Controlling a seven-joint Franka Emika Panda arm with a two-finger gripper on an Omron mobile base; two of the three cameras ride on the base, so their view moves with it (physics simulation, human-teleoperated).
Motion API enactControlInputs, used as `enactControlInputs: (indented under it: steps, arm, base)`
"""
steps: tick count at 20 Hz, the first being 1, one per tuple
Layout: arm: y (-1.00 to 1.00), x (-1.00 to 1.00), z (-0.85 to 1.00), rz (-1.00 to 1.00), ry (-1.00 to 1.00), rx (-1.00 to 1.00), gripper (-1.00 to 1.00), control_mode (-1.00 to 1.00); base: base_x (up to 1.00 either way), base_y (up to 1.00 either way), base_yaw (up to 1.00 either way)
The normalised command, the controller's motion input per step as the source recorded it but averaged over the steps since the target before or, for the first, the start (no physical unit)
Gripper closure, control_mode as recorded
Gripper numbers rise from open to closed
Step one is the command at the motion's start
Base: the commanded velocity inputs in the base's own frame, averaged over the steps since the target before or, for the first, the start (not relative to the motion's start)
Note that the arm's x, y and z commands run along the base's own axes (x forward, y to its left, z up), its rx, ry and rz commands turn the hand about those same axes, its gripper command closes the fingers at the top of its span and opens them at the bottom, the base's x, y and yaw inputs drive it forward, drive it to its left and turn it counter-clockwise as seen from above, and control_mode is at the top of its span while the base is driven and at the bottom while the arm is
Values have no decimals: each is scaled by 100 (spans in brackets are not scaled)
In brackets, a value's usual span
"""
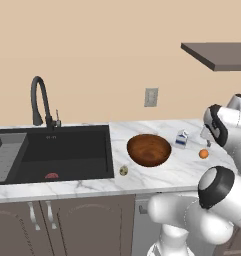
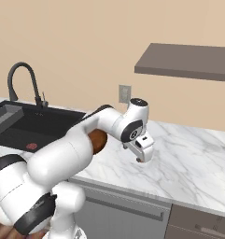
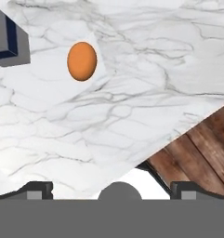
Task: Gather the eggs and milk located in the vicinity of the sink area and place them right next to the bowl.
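White arm (image 1: pixel 212 200) bulks up at the lower right of the left base view, its hand hanging over the right end of the counter (image 1: pixel 187 172). Just left of that hand lies the orange egg (image 1: pixel 204 154), with the milk (image 1: pixel 181 139) a little further left and back. Both sit right of the bowl (image 1: pixel 149 149), the milk nearly touching its rim. At the bowl's front left, between it and the sink (image 1: pixel 52 152), rests the speckled egg (image 1: pixel 123 170). A flat red thing (image 1: pixel 51 176) lies in the basin, the faucet (image 1: pixel 40 102) curves behind it, and a wall outlet (image 1: pixel 151 97) and a shelf (image 1: pixel 217 54) hang above.

From the right base view, the arm's own links cover most of the bowl (image 2: pixel 99 141), leaving a brown sliver showing. The gripper (image 2: pixel 141 158) points down over bare marble, nothing between its tips.

Looking along the hand, the fingers (image 3: pixel 36 189) stand wide apart at the bottom corners. Up left lies the orange egg on the marble, free of the claw, with a corner of the milk (image 3: pixel 11 44) at the edge beside it. Wooden floor (image 3: pixel 201 148) shows past the counter's edge.
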Motion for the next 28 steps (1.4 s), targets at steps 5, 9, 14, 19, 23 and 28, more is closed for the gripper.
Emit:
enactControlInputs:
  steps: [5, 9, 14, 19, 23, 28]
  arm:
    - [0, 20, -17, 2, 0, 0, -100, -100]
    - [0, 19, -19, 2, 0, 0, -100, -100]
    - [0, 17, -21, 2, 0, 0, -100, -100]
    - [0, 15, -20, 1, 0, 0, -100, -100]
    - [-3, 14, -17, 1, 0, 0, -100, -100]
    - [-7, 9, -15, 0, 0, 0, -100, -100]
  base:
    - [0, 0, 0]
    - [0, 0, 0]
    - [0, 0, 0]
    - [0, 0, 0]
    - [0, 0, 0]
    - [0, 0, 0]
